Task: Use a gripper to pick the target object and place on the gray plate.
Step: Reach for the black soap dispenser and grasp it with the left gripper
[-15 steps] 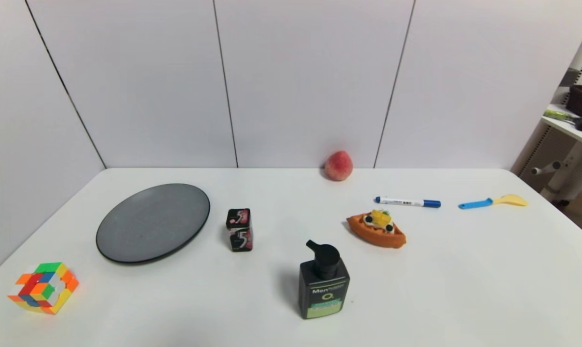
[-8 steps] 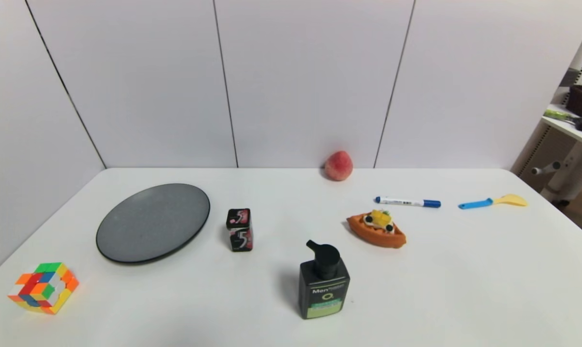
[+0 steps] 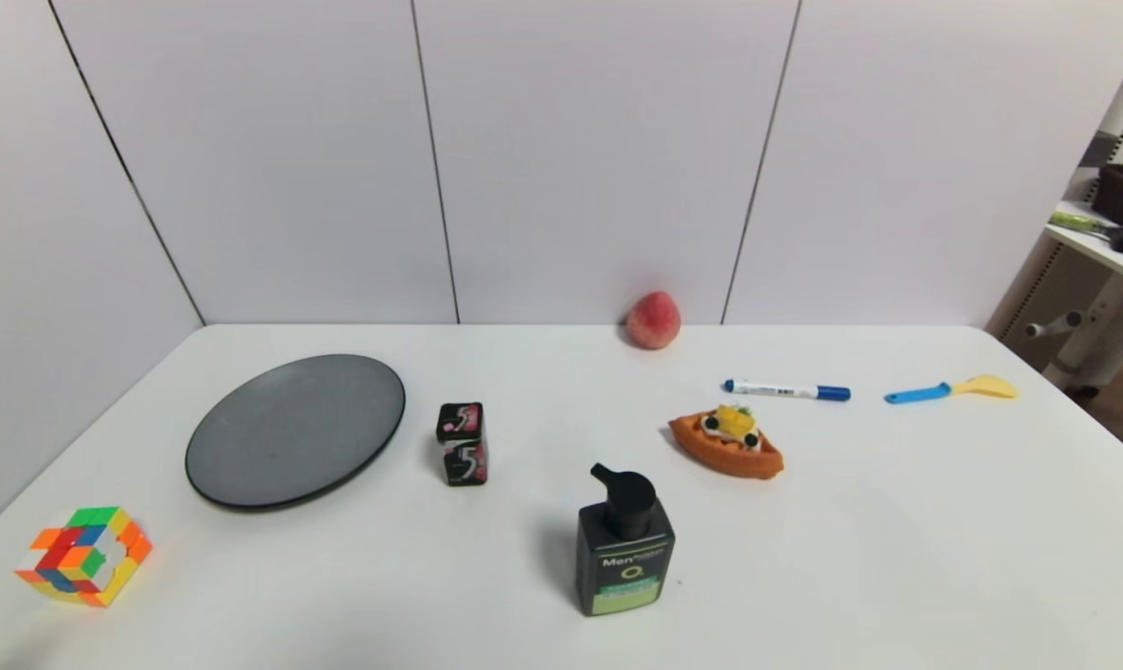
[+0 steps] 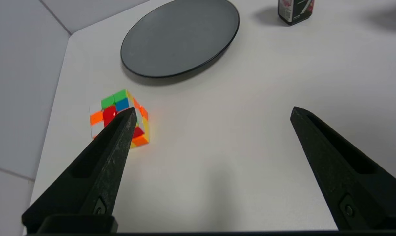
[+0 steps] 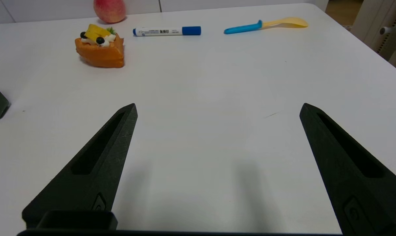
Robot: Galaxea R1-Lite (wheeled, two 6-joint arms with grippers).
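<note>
White table, white panelled walls behind it, and nothing yet in hand. Your target object, the pump bottle [image 3: 624, 544], stands upright near the front edge of the table, about midway along it, well apart from the gray plate [image 3: 295, 430], which lies toward the left edge with nothing on it. Between the two, just off the plate's rim, stands the gum box [image 3: 462, 444]: also black, so you could take it for the target, and it sits close to the straight path from bottle to plate. Carry the bottle low and you may knock it over.

Your left gripper [image 4: 211, 113] hangs over the front left corner with its fingers spread wide, the puzzle cube [image 4: 119, 118] just past one tip. Your right gripper [image 5: 217, 108] is likewise spread, over bare table toward the front right; only a corner of the bottle shows at the edge of its view. Neither holds anything.

Grip the bottle by its body, I'd judge; the pump head is narrow and may slip or tip it. Farther back lie the toy pastry [image 3: 727, 441], marker [image 3: 786, 390], spoon [image 3: 950, 389] and peach [image 3: 653, 320], clear of your route.
</note>
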